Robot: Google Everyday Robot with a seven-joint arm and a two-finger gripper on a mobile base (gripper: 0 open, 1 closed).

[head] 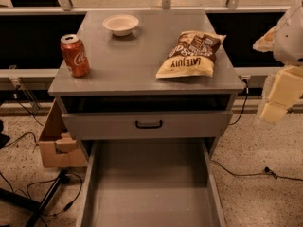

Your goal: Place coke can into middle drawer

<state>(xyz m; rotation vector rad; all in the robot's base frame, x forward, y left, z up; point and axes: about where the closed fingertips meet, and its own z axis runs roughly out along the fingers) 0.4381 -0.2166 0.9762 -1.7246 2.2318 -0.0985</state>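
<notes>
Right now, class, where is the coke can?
Camera view: the coke can stands upright at the left edge of the cabinet top, near the bowl; the tool hangs far right.

Glossy coke can; matt middle drawer; plastic gripper at right

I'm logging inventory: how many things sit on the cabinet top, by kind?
coke can: 1
bowl: 1
chip bag: 1
Total: 3
The pincer hangs at the right, beside the cabinet, not counted.
</notes>
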